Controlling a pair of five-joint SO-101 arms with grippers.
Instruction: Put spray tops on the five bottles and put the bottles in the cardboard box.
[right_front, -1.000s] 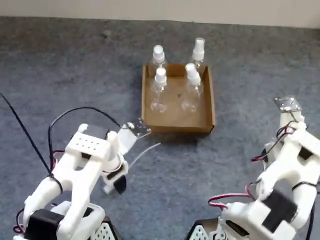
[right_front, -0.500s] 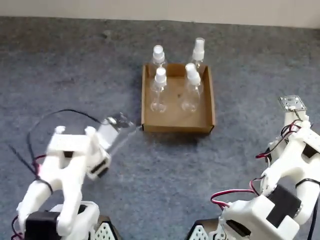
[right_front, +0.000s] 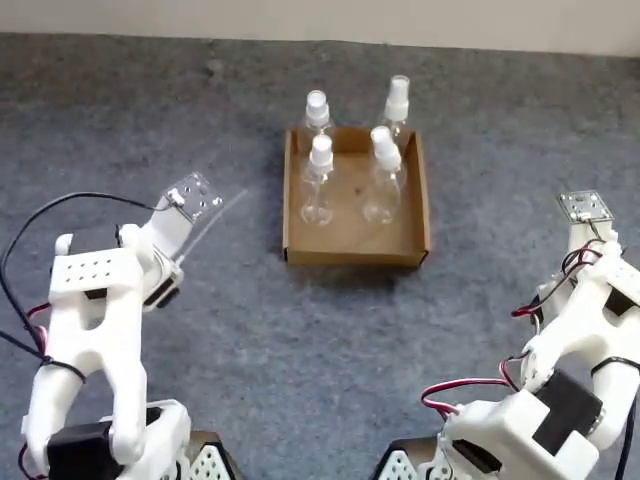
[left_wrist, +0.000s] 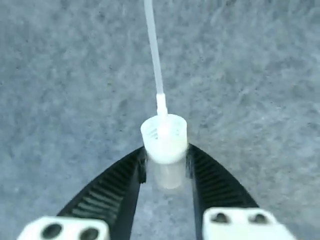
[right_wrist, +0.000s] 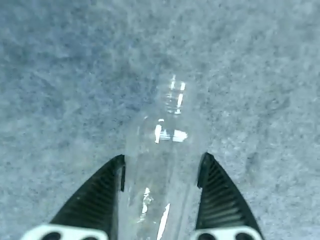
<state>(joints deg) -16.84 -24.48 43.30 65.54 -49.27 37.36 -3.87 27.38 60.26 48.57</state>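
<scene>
Cardboard box holds upright spray-topped bottles

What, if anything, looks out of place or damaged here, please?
Nothing stands out. The one uncapped bottle is in the right gripper, a spray top in the left gripper; the four capped bottles stand upright at the cardboard box, and nothing looks spilled or broken.

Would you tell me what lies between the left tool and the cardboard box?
In the high view, bare carpet, plus the thin tube of the spray top that the left tool is shut on, short of the cardboard box.
</scene>
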